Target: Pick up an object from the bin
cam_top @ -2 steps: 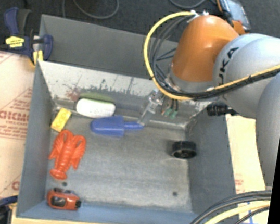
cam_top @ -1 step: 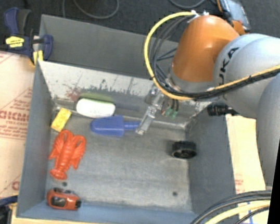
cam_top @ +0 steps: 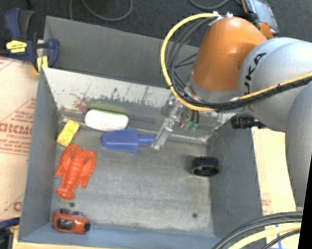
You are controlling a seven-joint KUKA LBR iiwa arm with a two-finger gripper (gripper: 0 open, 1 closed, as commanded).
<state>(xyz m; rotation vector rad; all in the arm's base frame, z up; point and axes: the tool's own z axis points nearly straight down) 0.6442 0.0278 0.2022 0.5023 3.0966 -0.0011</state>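
1. Camera view is up, and I see the arm (cam_top: pixel 280 82) coming in from the right, its orange wrist cover (cam_top: pixel 229 53) above the far half of the grey bin (cam_top: pixel 131 205).
2. I've got the gripper (cam_top: pixel 187 140) hanging low near the back wall, between a blue scoop-shaped tool and a black wheel.
3. The pincer reads as open to me: one finger (cam_top: pixel 161 135) slants down on the view's left, the other sits well apart to the right, and only bare bin floor lies between them.
4. That blue scoop-shaped tool (cam_top: pixel 121 141) lies along the back wall, head to the left, handle pointing right. The handle's end meets the tip of the nearer finger; touching or just beside, I cannot tell.
5. The black wheel (cam_top: pixel 204 167) sits on the floor just below the gripper's right side, apart from it.
6. Behind the blue tool I see a white oblong piece (cam_top: pixel 107 120) with a green upper edge, against the back wall. A yellow block (cam_top: pixel 68 132) lies to its left.
7. A red lobster toy (cam_top: pixel 74 171) lies by the left wall, well away from the gripper. A small red toy car with dark windows sits in the near-left corner.
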